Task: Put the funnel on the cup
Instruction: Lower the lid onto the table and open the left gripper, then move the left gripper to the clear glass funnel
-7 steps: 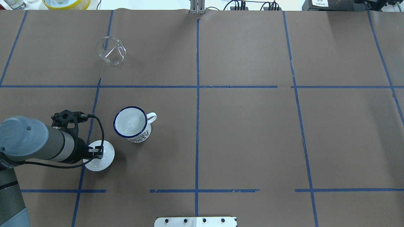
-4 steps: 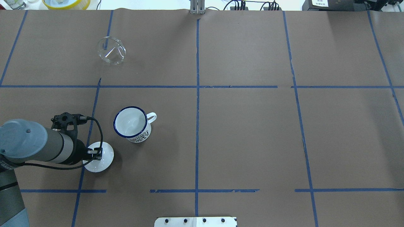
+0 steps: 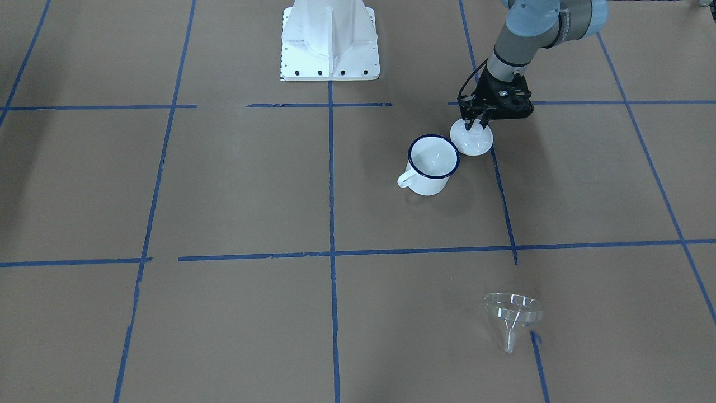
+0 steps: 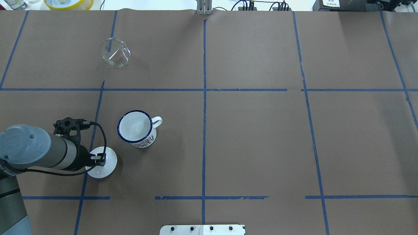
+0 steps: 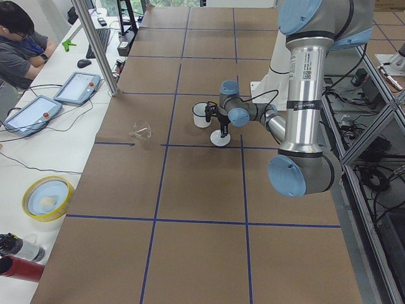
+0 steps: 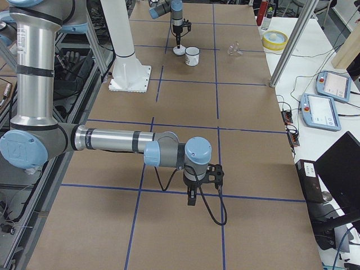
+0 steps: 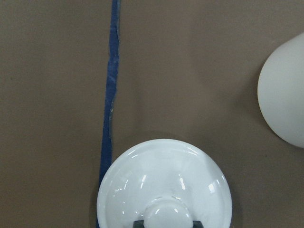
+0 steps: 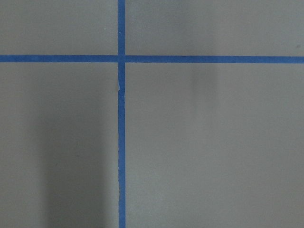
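The clear funnel [image 4: 115, 52] lies on its side at the far left of the table, also in the front view [image 3: 512, 313]. The white mug with a blue rim [image 4: 135, 128] stands upright and open, handle to the right; it also shows in the front view [image 3: 432, 165] and at the left wrist view's right edge [image 7: 285, 95]. My left gripper [image 4: 99, 159] is shut on the knob of a round white lid [image 4: 107, 168] [image 3: 475, 124], low over the table just left of the mug. The right gripper [image 6: 191, 199] shows only from the side, so I cannot tell its state.
The lid [image 7: 164, 185] sits beside a blue tape line [image 7: 108, 95]. The robot's white base plate [image 3: 330, 39] is at the near edge. A yellow bowl [image 4: 68, 3] and cables lie beyond the far edge. The right wrist view shows only brown paper and tape.
The left gripper and the lid have come down a little. The mug and funnel have not moved.
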